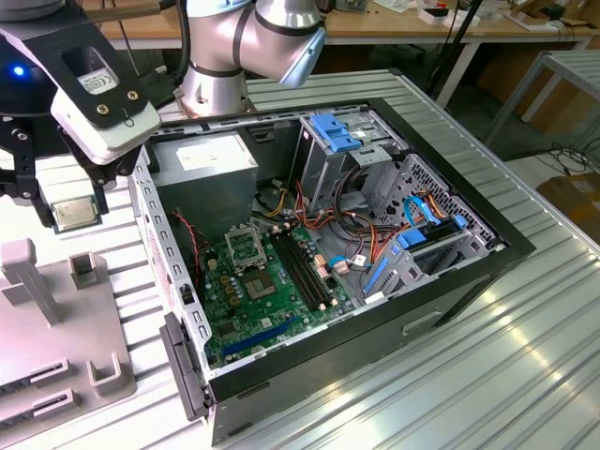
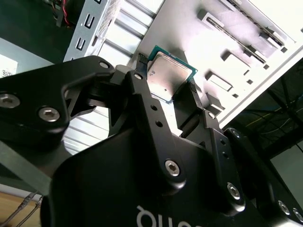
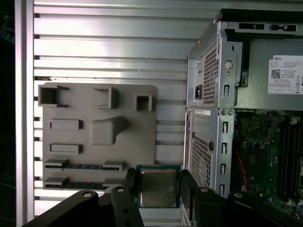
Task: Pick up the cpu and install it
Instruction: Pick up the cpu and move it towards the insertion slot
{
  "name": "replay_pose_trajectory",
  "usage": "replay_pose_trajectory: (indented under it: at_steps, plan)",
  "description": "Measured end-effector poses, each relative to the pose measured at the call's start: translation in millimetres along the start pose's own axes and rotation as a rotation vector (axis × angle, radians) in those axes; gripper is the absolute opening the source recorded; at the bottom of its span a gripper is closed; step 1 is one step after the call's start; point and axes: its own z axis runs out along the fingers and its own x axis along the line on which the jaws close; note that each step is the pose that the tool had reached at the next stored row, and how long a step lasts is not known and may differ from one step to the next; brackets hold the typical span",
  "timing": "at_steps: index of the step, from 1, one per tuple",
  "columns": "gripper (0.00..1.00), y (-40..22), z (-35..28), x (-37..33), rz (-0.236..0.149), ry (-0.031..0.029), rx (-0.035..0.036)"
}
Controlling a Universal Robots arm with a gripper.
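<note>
The cpu [image 1: 75, 213] is a thin square chip with a pale metal face and a green edge. It hangs in the air above the grey fixture plate [image 1: 37, 319], to the exterior view's left of the open computer case [image 1: 356, 366]. My gripper [image 1: 73, 217] is shut on it, a black finger on each side, as both wrist views show: cpu [image 2: 166, 76], cpu [image 3: 157, 187], gripper [image 3: 157, 187]. Inside the case, the metal-framed socket [image 1: 247, 249] with a dark centre lies on the green motherboard.
The case's metal rear wall [image 1: 155, 244] stands between the gripper and the socket. Cables, a blue drive bracket [image 1: 335, 131] and a power supply [image 1: 211, 169] crowd the case. The arm's base [image 1: 216, 66] rises behind it. The grey fixture plate carries raised blocks [image 3: 106, 128].
</note>
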Motion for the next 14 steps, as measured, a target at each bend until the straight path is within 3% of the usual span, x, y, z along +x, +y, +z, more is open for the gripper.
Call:
replay_pose_trajectory:
  at_steps: [14]
  plan:
    - [0.47,-0.6,-0.2,-17.1,0.000,0.0000,0.0001]
